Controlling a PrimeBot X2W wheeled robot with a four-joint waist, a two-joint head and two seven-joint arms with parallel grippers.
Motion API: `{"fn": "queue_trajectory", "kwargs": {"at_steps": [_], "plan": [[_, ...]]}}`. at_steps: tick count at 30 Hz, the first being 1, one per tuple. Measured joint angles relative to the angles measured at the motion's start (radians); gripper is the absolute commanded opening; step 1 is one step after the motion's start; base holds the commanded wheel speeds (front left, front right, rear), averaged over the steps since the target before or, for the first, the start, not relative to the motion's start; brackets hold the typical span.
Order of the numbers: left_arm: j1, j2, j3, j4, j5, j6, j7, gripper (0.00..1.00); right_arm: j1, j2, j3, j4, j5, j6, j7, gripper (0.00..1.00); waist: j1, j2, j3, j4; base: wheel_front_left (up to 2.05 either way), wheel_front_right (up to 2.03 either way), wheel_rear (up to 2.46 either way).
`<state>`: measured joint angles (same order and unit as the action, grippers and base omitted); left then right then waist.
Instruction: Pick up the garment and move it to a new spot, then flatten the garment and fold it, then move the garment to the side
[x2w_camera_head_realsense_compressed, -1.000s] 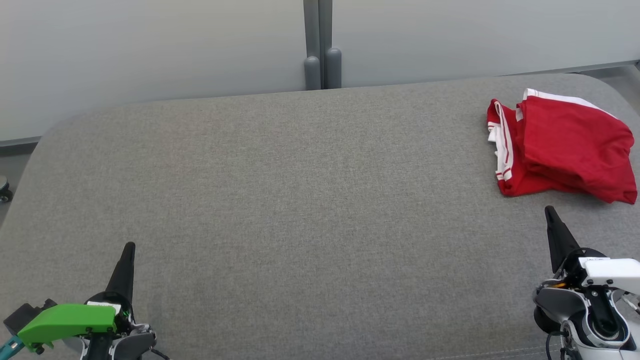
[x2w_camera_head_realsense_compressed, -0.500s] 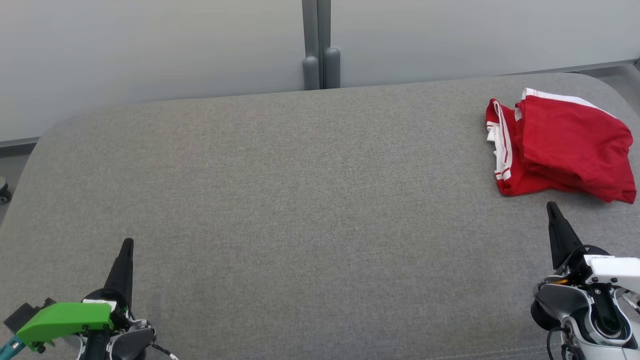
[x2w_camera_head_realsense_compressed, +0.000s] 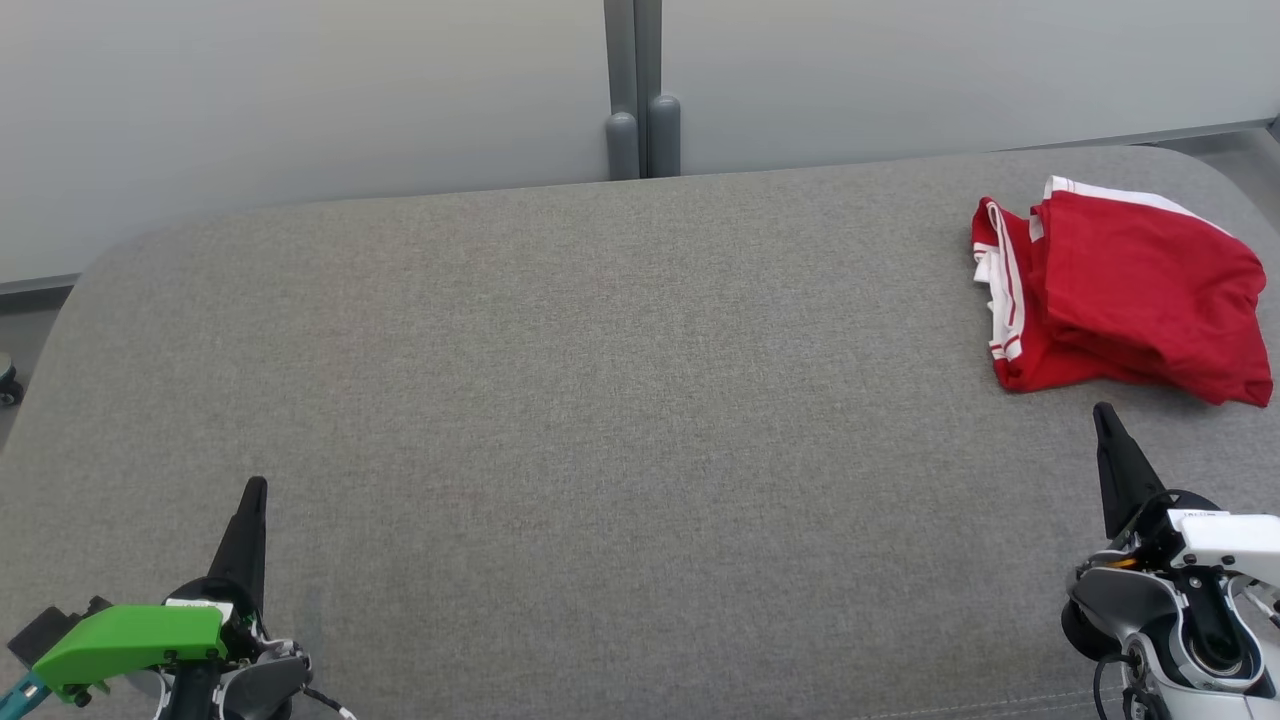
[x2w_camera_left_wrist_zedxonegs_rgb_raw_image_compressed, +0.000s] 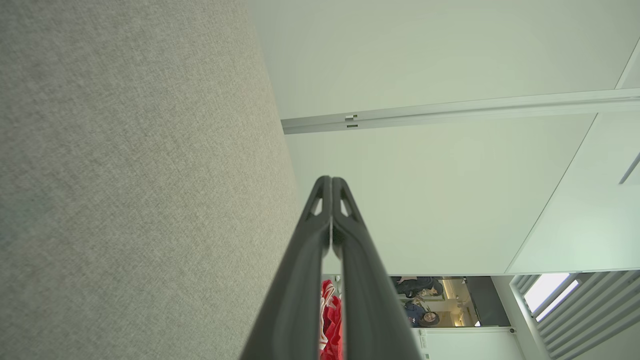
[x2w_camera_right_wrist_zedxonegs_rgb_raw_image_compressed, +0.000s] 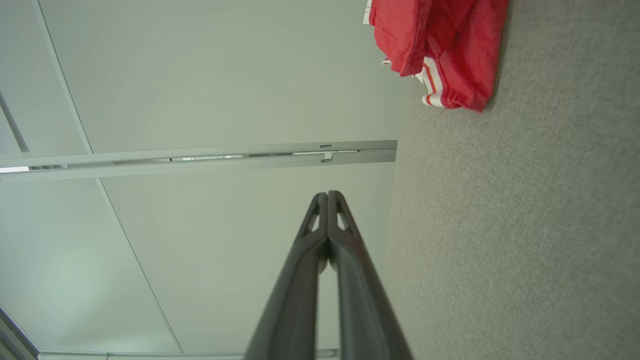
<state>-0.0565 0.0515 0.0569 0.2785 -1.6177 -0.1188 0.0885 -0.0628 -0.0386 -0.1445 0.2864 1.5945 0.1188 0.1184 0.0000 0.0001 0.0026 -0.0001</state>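
- A grey fabric-covered table (x2w_camera_head_realsense_compressed: 560, 400) spreads across the head view, with pale wall panels (x2w_camera_head_realsense_compressed: 300, 120) rising behind its far edge.
- The red garment (x2w_camera_head_realsense_compressed: 1130, 300), white-striped along one hem, lies in a loose, doubled-over bundle at the table's far right corner. Neither arm touches it. The right wrist view shows it (x2w_camera_right_wrist_zedxonegs_rgb_raw_image_compressed: 440, 45) off to the side of that arm's fingers.
- The right gripper (x2w_camera_head_realsense_compressed: 1103, 415) sits just short of the bundle, its two dark fingers pressed together tip to tip and holding nothing.
- The left gripper (x2w_camera_head_realsense_compressed: 258, 487) sits at the near left, well apart from the garment, likewise closed flat and empty.
- With both arms parked and the cloth off to one side, the work looks either finished or not yet begun; the pictures do not settle which.
- If the pick-up is ahead, the right arm is the nearer one. It would need to part its fingers, reach forward over the near hem and pinch a single edge, not the whole stack.
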Motion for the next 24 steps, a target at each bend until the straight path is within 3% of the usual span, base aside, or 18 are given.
{"fn": "queue_trajectory", "kwargs": {"at_steps": [24], "plan": [[0.000,0.000,0.001,0.002,0.000,0.000,0.000,0.00,0.000,0.000,0.001,-0.002,0.001,0.000,0.000,0.00,0.0000,0.0000,0.000,0.000,0.00,0.00,0.00]]}}
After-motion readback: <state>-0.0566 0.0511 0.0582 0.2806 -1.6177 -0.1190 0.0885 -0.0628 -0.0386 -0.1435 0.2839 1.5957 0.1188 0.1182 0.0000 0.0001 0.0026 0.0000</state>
